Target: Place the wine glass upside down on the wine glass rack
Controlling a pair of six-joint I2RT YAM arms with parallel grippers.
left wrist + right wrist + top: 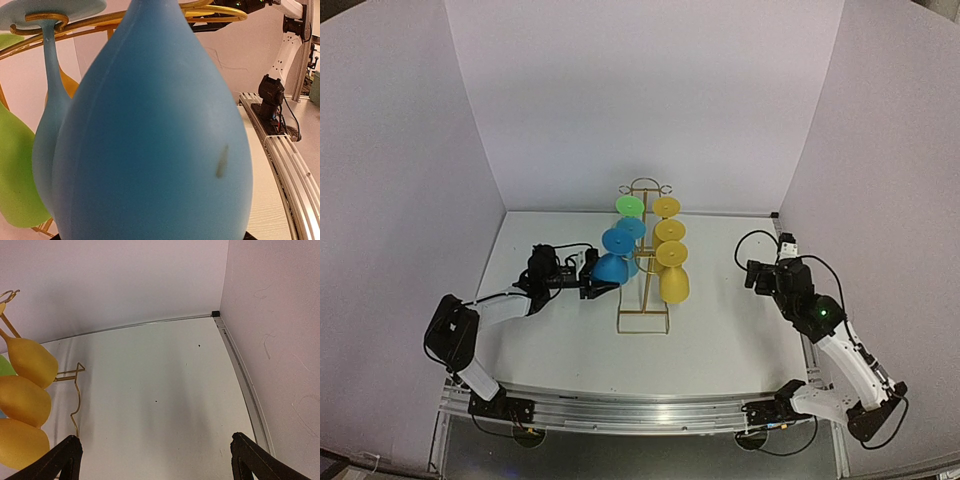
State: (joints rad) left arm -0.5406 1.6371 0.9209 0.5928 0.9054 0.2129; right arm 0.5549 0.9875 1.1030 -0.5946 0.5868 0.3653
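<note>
Looking at the left fingers [592, 290] pinching the bowl of the blue wine glass [612, 268], bowl down and stem up, tucked against the near-left side of the gold wine glass rack [643, 324]. Long axis pretty much upright, foot up by the wire rail. Can't tell from the wrist view whether it's seated in a ring loop. Glass sitting rack-side of the left fingers. Right fingers [62, 457] spread wide, holding nothing, well apart over the desk [720, 340]. Left arm far nearer, so probably its job to finish.
</note>
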